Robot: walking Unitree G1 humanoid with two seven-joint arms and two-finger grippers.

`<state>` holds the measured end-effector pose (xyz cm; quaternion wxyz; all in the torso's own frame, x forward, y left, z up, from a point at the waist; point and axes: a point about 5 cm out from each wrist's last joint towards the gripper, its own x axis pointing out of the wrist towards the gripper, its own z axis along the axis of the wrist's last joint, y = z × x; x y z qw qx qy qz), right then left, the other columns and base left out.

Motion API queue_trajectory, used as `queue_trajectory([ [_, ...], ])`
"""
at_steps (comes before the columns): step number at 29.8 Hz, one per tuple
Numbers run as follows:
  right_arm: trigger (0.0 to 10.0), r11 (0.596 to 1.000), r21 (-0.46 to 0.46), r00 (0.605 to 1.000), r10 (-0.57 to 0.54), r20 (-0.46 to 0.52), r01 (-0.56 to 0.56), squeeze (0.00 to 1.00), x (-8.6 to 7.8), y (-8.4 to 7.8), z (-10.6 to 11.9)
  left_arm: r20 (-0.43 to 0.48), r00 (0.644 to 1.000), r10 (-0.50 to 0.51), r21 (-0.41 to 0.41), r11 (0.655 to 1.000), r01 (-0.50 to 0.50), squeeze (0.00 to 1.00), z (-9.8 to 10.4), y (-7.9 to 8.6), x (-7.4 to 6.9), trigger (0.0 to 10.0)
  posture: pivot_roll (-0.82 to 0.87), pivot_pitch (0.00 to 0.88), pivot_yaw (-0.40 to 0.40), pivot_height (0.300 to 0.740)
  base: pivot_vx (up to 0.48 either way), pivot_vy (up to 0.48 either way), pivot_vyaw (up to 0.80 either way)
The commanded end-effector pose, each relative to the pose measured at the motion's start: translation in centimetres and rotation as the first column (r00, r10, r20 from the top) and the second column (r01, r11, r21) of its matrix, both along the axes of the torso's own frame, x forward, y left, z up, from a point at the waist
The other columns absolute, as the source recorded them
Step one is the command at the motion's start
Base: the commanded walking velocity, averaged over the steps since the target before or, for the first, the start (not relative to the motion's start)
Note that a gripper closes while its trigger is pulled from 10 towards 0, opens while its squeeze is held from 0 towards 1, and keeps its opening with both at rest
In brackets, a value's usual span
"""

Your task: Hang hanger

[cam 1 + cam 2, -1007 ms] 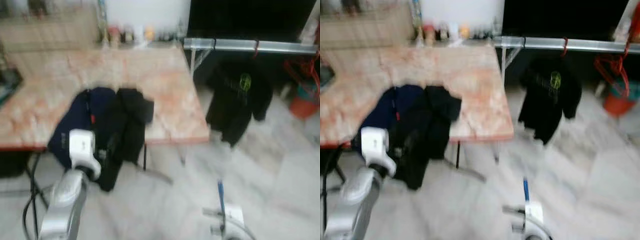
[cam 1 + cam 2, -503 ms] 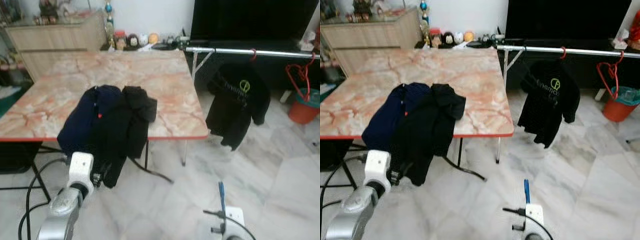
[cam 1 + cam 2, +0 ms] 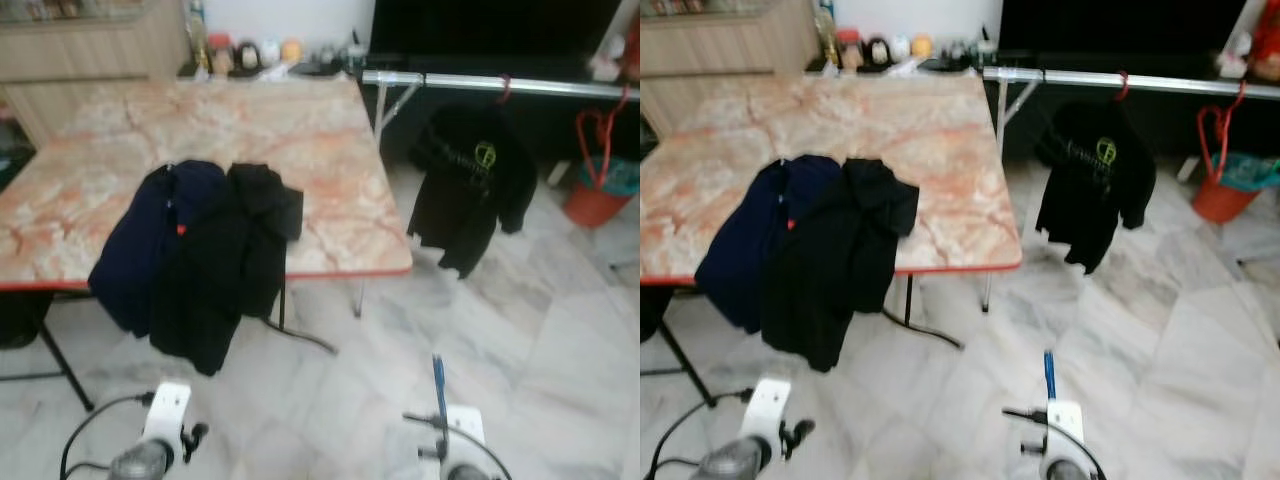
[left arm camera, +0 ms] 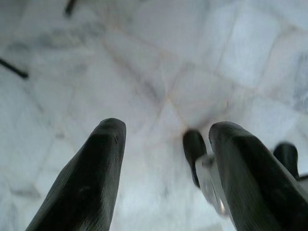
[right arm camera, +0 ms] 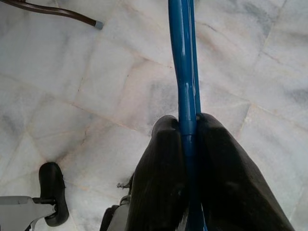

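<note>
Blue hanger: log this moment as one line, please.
right gripper: shut on blue hanger, high over floor | left gripper: open, idle | rail: ahead right, black shirt hung

The hanging black shirt (image 3: 468,180) bears a yellow-green print (too blurred to read); nothing else is lettered.

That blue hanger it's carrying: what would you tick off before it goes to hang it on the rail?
1. Grip: right gripper fingers closed on the thin blue plastic hanger: ok.
2. Left gripper open, holding nothing: ok.
3. Bare space on the silver metal clothes rail beside the hanging black T-shirt: ok.
4. Rail within reach: not ok, marble floor lies between.
5. Hanger hook facing the rail: cannot tell.
</note>
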<state>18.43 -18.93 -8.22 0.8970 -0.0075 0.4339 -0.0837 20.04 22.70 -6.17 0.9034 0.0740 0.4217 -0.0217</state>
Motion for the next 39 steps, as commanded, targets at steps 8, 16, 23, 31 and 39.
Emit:
queue_trajectory([
  [8, 10.0, 1.000, -0.003, 1.000, 0.005, -0.004, -0.005, 0.00, -0.06, -0.07, -0.02, -0.032, 0.999, -0.014, 0.029, 0.999, 0.015, 0.00, -0.66, -0.08, -0.74, 10.0, 0.07, 0.000, -0.010, 0.740, 0.000, -0.360, 0.00],
  [16, 10.0, 1.000, -0.002, 1.000, 0.011, -0.003, -0.011, 0.00, -0.17, 0.01, -0.08, -0.020, 1.000, -0.017, 0.025, 1.000, 0.018, 0.00, -0.65, -0.35, -0.43, 10.0, 0.07, 0.000, -0.011, 0.740, 0.000, -0.375, 0.00],
  [23, 10.0, 1.000, -0.003, 1.000, 0.013, -0.004, -0.013, 0.00, -0.24, 0.00, -0.10, -0.016, 1.000, -0.026, 0.023, 0.999, 0.026, 0.00, -0.62, -0.48, -0.29, 10.0, 0.07, 0.000, -0.013, 0.740, 0.000, -0.375, 0.00],
  [31, 10.0, 1.000, -0.004, 1.000, 0.014, -0.003, -0.014, 0.00, -0.25, -0.09, -0.09, -0.009, 1.000, -0.029, 0.019, 0.999, 0.029, 0.00, -0.65, -0.68, -0.22, 10.0, 0.06, 0.000, -0.014, 0.740, 0.000, -0.375, 0.00],
  [39, 10.0, 1.000, -0.005, 1.000, 0.017, -0.005, -0.017, 0.00, -0.25, -0.15, -0.09, -0.009, 0.999, -0.037, 0.017, 0.999, 0.037, 0.00, -0.72, -0.95, -0.21, 10.0, 0.06, 0.000, -0.016, 0.740, 0.000, -0.375, 0.00],
])
